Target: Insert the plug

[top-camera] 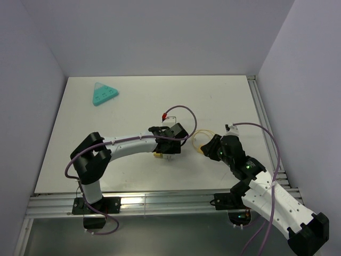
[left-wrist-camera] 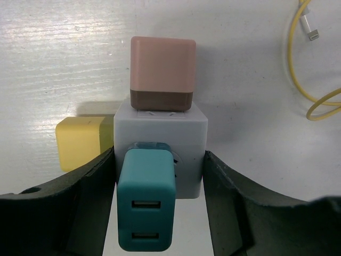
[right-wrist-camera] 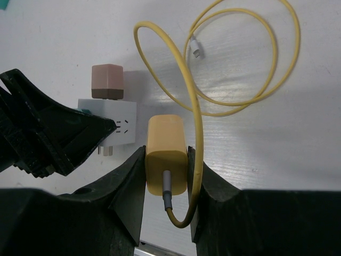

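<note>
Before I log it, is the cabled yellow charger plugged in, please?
Out: the yellow charger sits in the right tool, beside the white cube.

A white tabletop (top-camera: 144, 96) stands between plain pale walls (top-camera: 160, 37) on three sides; metal rails (top-camera: 160, 202) line its near and right edges.

Left arm (top-camera: 128, 143) stretches rightward, hand (top-camera: 168, 143) clamped on the cube (left-wrist-camera: 160, 127). Right arm (top-camera: 261, 184) bends inward toward it, hand (top-camera: 206, 145) gripping the plug (right-wrist-camera: 166, 152).

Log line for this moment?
left pincer: shut on white plastic cube socket; right pincer: shut on yellow cabled charger; charger: not inserted
</note>
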Robot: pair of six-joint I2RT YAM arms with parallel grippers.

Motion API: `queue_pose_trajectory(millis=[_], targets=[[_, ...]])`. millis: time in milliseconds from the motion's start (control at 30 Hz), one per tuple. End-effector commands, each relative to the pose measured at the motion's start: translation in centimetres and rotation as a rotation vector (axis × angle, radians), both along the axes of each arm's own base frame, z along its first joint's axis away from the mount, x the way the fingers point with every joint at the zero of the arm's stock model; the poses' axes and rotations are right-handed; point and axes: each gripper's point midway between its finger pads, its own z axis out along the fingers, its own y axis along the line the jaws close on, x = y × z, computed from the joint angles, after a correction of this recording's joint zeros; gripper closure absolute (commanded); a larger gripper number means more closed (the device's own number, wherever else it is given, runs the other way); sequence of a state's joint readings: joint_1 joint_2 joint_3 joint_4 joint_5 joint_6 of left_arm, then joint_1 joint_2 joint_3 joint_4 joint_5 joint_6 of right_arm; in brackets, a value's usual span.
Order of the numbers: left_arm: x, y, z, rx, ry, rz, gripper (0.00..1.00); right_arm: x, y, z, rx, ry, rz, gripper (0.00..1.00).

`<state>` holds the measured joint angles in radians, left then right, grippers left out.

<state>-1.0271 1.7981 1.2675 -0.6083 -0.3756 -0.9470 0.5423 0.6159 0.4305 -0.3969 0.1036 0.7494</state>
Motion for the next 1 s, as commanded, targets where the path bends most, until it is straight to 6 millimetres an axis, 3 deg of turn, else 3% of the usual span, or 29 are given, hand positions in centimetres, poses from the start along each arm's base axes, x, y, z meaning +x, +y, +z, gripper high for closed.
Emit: queue_pose_trajectory(millis=[0, 133, 167, 533, 700, 733, 800, 967], targets=[[0.3, -0.9, 1.1, -0.047, -0.041, -0.010, 0.63, 0.7, 0.1, 1.0, 0.019, -0.051, -0.003, 1.00], [-0.1, -0.8, 1.0, -0.072, -0.046, -0.036, 0.88, 0.5, 0.3, 0.8, 0.019, -0.047, 0.010, 1.00], [0.0, -0.7, 1.2, -0.079, -0.052, -0.036, 1.00, 0.6, 0.3, 0.9, 0.021, -0.047, 0.009, 1.00], [-0.8, -0.3, 3.3, -0.183, -0.101, -0.096, 1.00, 0.3, 0.4, 1.4, 0.027, -0.060, 0.028, 1.00], [-1.0, -0.8, 6.1, -0.333, -0.149, -0.139, 1.00, 0.0, 1.0, 1.5, 0.047, -0.062, 0.063, 1.00], [-1.6, -0.6, 5.7, -0.351, -0.132, -0.154, 1.00, -0.1, 1.2, 1.6, 0.049, -0.063, 0.076, 1.00], [-1.5, -0.9, 7.5, -0.439, -0.162, -0.168, 1.00, -0.2, 1.3, 1.7, 0.053, -0.065, 0.086, 1.00], [-2.1, -0.4, 8.2, -0.548, -0.139, -0.206, 1.00, -0.6, 1.9, 2.1, 0.066, -0.072, 0.131, 1.00]])
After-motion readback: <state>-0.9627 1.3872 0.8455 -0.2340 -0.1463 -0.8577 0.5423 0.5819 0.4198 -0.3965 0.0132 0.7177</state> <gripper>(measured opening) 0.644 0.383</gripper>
